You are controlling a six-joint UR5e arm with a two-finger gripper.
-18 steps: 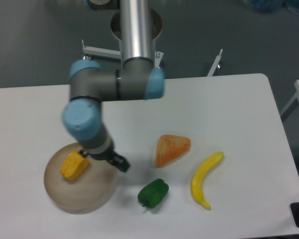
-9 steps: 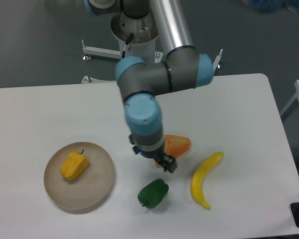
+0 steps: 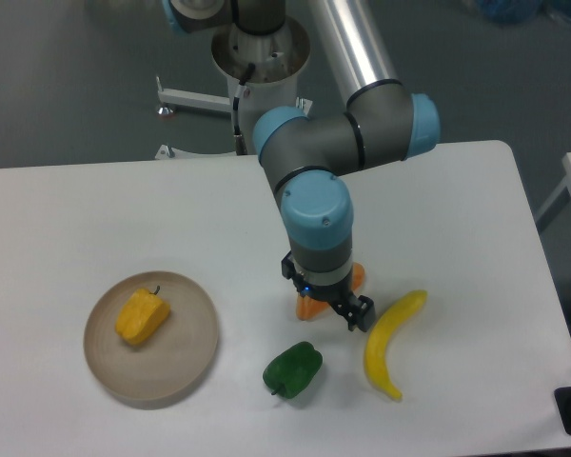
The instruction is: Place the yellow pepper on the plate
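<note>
yellow pepper [image 3: 141, 317] sits on the plate [image 3: 195, 357], left of its centre, stem at the far end; by the look of it the task is done; my claw [image 3: 354, 314] holds nothing, hanging well to the right, over the near edge of the orange wedge [image 3: 311, 307]; fingers apart or together, can't tell from this angle; risks as I see them: if I drop lower here I clip the wedge or nudge the banana [image 3: 390, 345] just right of me; a sweep left could knock the green pepper [image 3: 292, 369] on the desk [image 3: 67, 219] or bump the plate and roll the pepper off
</note>
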